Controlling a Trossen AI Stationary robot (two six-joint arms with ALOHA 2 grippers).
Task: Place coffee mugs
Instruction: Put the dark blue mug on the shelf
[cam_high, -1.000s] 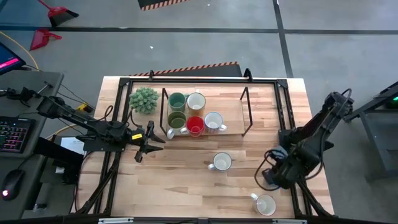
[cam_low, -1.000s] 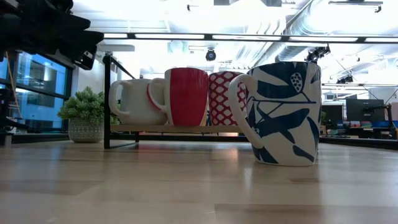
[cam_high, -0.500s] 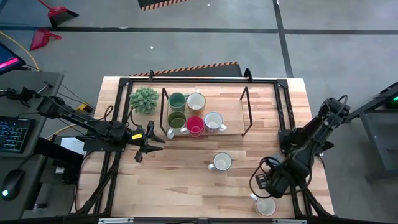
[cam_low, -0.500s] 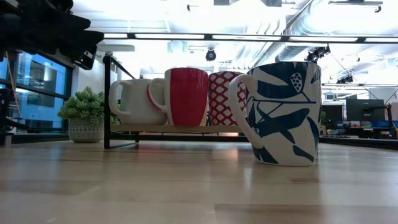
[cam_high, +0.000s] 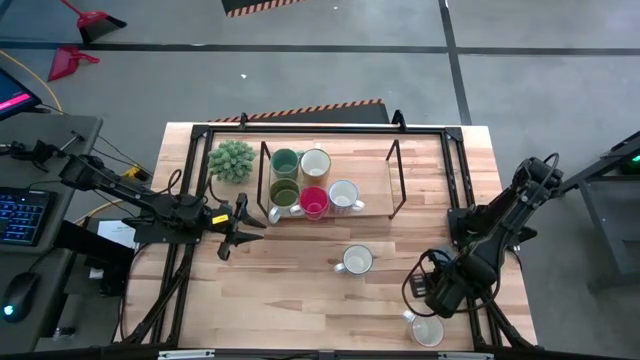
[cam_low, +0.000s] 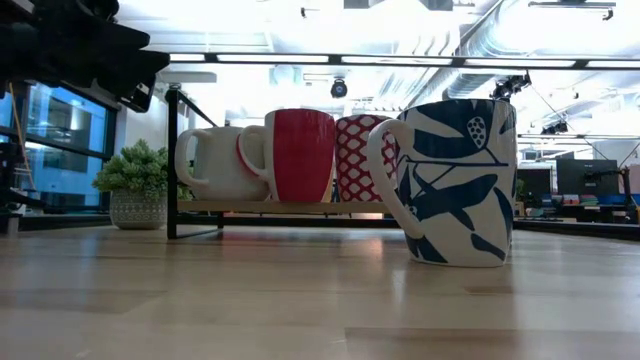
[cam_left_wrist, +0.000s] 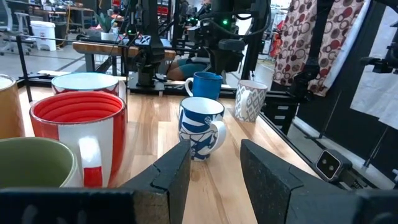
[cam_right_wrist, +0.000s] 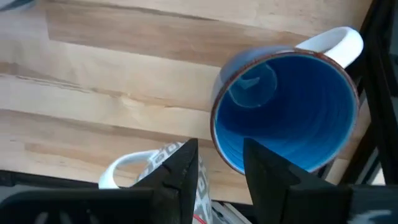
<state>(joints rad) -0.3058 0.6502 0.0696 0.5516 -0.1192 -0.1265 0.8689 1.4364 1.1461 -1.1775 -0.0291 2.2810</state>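
Right gripper (cam_right_wrist: 219, 163) jaws parted over blue mug (cam_right_wrist: 287, 109), likely lining up a rim grab for the rack (cam_high: 395, 170); left gripper (cam_left_wrist: 212, 163) parked open, empty.

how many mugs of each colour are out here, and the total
teal mug: 1
olive mug: 1
red mug: 1
blue mug: 1
white or patterned mugs: 4
total: 8

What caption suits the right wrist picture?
Right gripper, fingers apart, looks down into a blue mug beside a patterned mug on the wooden table.
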